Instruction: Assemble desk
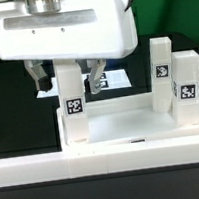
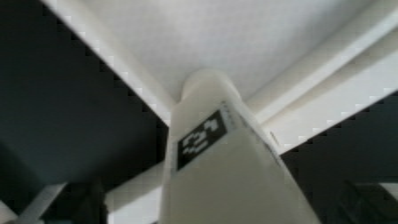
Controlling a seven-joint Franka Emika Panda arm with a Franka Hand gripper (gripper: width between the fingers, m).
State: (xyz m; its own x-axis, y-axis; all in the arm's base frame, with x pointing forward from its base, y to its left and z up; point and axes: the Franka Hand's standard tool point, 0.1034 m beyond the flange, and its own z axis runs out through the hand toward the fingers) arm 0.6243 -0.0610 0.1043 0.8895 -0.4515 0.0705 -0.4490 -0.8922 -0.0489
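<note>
Desk abt 3 legs in, hand spread.
Your hand (image 1: 67, 73) hangs open, empty, around top of leg (image 1: 73, 109) standing in tabletop (image 1: 141, 123); two legs (image 1: 163, 75) further off. 4th not seen.

The exterior view shows one rimmed tabletop (image 1: 141, 123) and three upright tagged legs: one leg (image 1: 73, 103) at the tabletop's corner toward the exterior view's left, and two legs, one (image 1: 163, 75) and another (image 1: 187, 85), at the corners toward the exterior view's right. One long white bar (image 1: 105, 159) spans the foreground, one gripper (image 1: 66, 76) hangs above, and one marker board (image 1: 110, 79) lies behind. The wrist view shows a single tagged leg (image 2: 205, 150).
</note>
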